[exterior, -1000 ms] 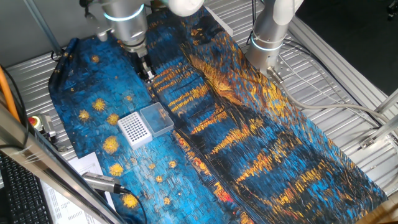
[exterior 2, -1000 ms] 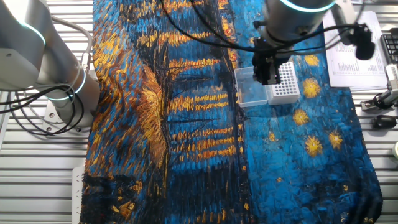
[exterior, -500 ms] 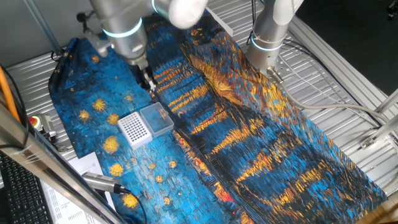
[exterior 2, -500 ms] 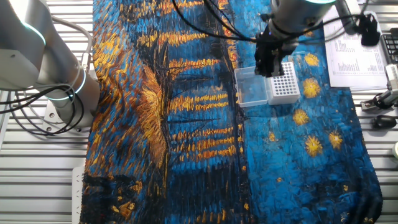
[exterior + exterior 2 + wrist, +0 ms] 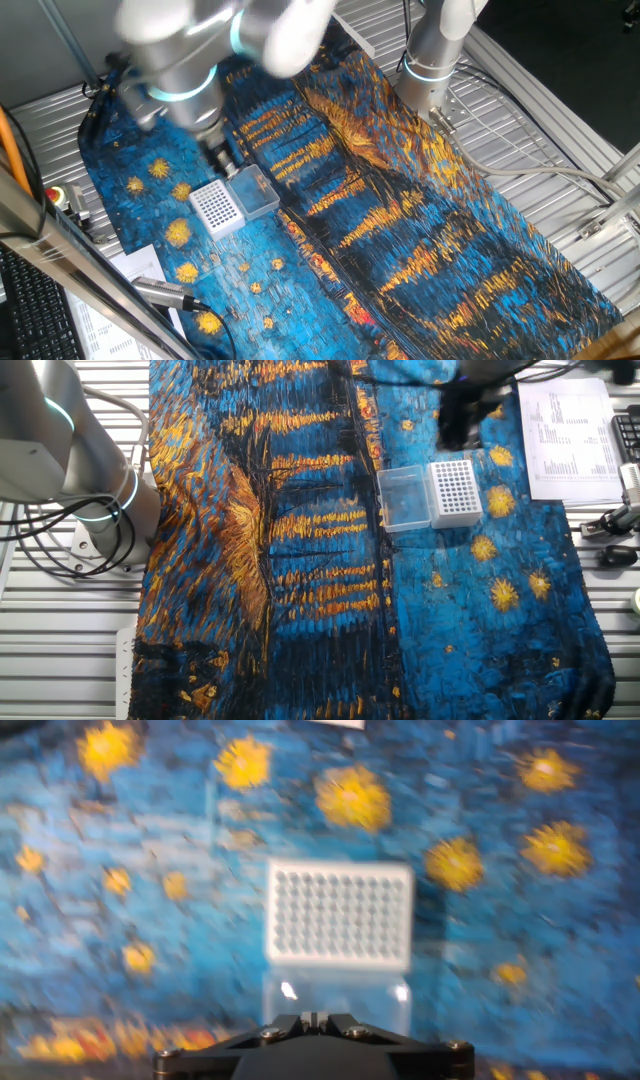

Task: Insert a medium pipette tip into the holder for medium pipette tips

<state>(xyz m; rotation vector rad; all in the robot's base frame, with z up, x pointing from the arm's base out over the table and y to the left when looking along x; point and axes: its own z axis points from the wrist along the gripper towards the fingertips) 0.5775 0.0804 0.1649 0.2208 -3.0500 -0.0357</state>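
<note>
The holder for medium pipette tips [image 5: 216, 208] [image 5: 454, 491] is a white square block with a grid of small holes, and it stands on the blue painted cloth. It fills the middle of the hand view [image 5: 340, 913]. My gripper [image 5: 222, 165] [image 5: 460, 428] is motion-blurred and hovers just behind the holder, above the clear box. Seen from the hand camera, the gripper [image 5: 315, 1017] has its jaws pressed together. No medium pipette tip can be made out between them; any tip is hidden.
A clear plastic box [image 5: 253, 190] [image 5: 404, 500] [image 5: 335, 1002] touches the holder's side. A second robot arm [image 5: 432, 60] [image 5: 60, 450] stands at the cloth's far edge. Printed papers [image 5: 565, 430] and a pen-like tool [image 5: 165, 292] lie beside the cloth.
The arm has swung quickly from over the cloth behind the clear box toward the holder, and it now shows as a blur. The holder and box have not moved.
</note>
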